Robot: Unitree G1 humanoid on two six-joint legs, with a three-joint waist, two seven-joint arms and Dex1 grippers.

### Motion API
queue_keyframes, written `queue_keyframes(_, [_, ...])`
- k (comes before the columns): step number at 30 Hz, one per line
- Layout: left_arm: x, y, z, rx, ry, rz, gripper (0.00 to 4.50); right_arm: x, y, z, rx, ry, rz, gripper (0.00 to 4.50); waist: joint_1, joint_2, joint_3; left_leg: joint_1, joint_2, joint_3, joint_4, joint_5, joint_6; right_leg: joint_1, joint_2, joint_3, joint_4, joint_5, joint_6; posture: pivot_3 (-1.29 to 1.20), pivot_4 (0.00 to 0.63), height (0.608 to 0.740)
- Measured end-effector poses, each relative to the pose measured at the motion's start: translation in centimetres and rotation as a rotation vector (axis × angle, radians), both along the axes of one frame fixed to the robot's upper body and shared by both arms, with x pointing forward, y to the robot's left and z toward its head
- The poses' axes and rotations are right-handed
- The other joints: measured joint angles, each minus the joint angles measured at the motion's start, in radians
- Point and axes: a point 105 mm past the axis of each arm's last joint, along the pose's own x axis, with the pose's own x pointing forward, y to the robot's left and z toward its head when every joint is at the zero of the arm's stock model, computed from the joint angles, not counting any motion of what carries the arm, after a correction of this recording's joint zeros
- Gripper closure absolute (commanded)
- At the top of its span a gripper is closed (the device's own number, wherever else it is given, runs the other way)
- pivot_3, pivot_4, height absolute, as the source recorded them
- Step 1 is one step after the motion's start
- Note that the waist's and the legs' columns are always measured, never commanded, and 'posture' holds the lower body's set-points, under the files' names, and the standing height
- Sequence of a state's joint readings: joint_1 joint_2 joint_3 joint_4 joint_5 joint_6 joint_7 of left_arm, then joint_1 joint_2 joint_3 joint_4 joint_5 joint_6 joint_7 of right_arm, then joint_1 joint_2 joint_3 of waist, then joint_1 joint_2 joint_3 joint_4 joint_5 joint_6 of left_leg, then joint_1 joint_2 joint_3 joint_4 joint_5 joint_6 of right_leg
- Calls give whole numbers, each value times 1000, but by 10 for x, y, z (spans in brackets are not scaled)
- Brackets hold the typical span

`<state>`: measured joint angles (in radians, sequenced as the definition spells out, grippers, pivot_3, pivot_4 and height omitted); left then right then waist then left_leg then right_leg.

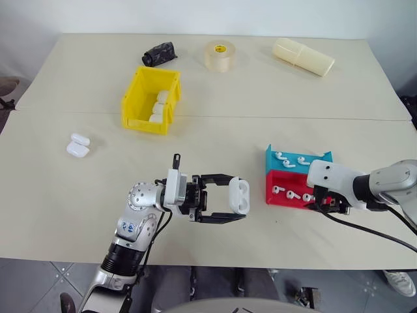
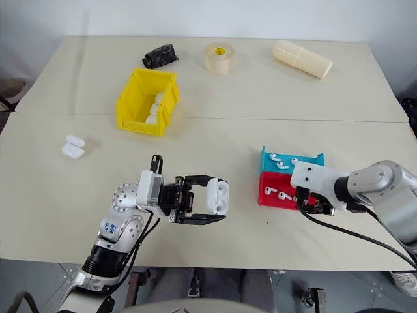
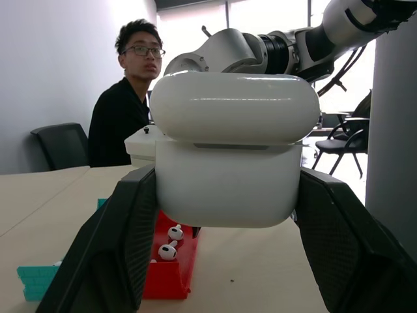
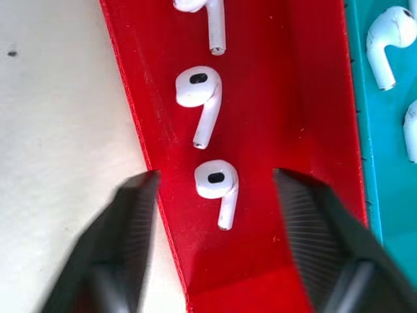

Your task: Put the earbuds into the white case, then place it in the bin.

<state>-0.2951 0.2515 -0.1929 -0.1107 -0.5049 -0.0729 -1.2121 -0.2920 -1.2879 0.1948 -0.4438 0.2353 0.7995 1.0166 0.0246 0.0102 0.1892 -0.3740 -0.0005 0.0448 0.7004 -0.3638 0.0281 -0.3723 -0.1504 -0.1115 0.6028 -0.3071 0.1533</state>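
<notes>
Currently fetching earbuds: left pincer [image 1: 236, 197] clamped on white case [image 1: 239, 195], right pincer [image 4: 215, 189] apart, straddling an earbud [image 4: 216, 184] in red tray [image 4: 287, 117]; next, close and lift.

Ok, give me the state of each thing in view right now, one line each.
white case: lid open, clamped in the left gripper, off the table.
right gripper: fingers apart, straddling one earbud in the red tray, not closed on it.
teal tray: holds earbuds.
bin: holds several white cases.
spare case: lid open, on the table.
tape roll: lying flat.
</notes>
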Motion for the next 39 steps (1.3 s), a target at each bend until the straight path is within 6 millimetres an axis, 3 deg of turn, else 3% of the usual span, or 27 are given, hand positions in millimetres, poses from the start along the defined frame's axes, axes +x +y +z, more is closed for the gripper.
queue_keyframes(10, [0,0,0,1,7,-1,1721,1,-1,-1,-42,-7,38,1606,-1,0,0,0,0,0,0,0,0,0,0,0,0,0,0,0,150,740])
queue_keyframes(13, [0,0,0,2,8,-1,1721,0,0,-5,-46,3,47,2165,-1,0,0,0,0,0,0,0,0,0,0,0,0,0,0,0,150,740])
queue_keyframes(16, [0,0,0,2,9,-1,1721,1,4,-7,-32,4,61,3214,-1,0,0,0,0,0,0,0,0,0,0,0,0,0,0,0,150,740])
queue_keyframes(39, [2,2,0,6,18,5,1721,1,3,-7,-80,-4,146,3214,0,0,0,0,0,0,1,0,0,1,0,0,1,0,0,0,150,740])
